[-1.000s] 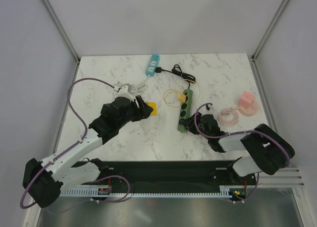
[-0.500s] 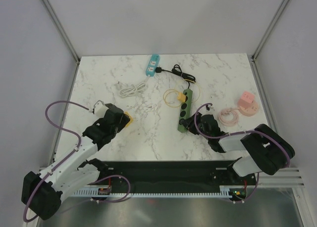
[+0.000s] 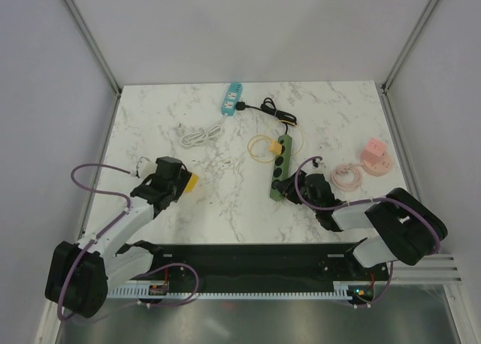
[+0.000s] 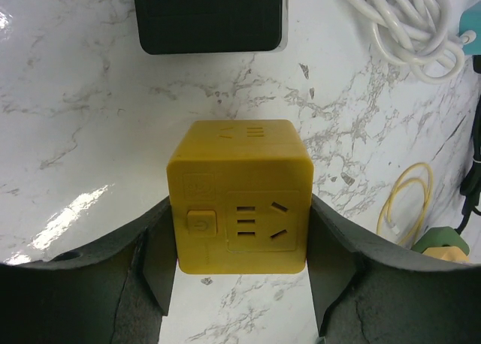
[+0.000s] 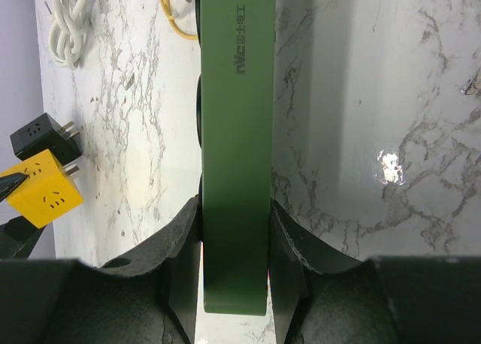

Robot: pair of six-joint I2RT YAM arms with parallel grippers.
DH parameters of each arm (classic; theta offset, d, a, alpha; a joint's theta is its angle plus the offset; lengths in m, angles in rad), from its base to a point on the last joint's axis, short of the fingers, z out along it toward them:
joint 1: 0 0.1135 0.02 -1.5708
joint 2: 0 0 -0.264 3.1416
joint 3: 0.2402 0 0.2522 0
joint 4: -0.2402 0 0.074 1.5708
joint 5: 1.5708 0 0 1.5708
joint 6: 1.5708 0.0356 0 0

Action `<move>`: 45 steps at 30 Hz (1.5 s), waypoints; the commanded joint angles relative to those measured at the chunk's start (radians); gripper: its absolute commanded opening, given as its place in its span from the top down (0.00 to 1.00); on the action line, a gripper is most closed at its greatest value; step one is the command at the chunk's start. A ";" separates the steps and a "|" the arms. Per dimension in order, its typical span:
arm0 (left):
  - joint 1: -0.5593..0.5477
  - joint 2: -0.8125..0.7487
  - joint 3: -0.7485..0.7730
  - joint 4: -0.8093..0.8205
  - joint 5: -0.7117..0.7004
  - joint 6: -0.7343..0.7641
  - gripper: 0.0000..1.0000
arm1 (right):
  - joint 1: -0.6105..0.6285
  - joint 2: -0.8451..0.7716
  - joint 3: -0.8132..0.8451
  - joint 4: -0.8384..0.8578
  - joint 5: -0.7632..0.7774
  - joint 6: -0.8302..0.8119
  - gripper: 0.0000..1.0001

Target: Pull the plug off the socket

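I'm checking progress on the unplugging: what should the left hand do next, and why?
Probably open the left hand and release the yellow cube socket: the black plug block already lies apart from it on the white marble table.

- A white, grey-veined marble desk spans the enclosure.
- Plain pale walls close it in on three sides.
- Metal posts rise from the back corners.
- Light leaves a bright glare spot on the desk.
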 commanded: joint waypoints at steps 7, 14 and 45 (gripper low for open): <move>0.063 0.097 -0.028 0.215 0.048 0.026 0.82 | -0.001 0.004 -0.011 0.004 0.017 -0.050 1.00; 0.068 0.125 -0.026 0.245 0.069 0.074 0.46 | -0.001 0.009 -0.008 0.006 0.012 -0.052 1.00; -0.076 0.200 0.329 0.224 0.436 0.474 0.00 | -0.001 0.038 -0.008 0.052 -0.032 -0.058 1.00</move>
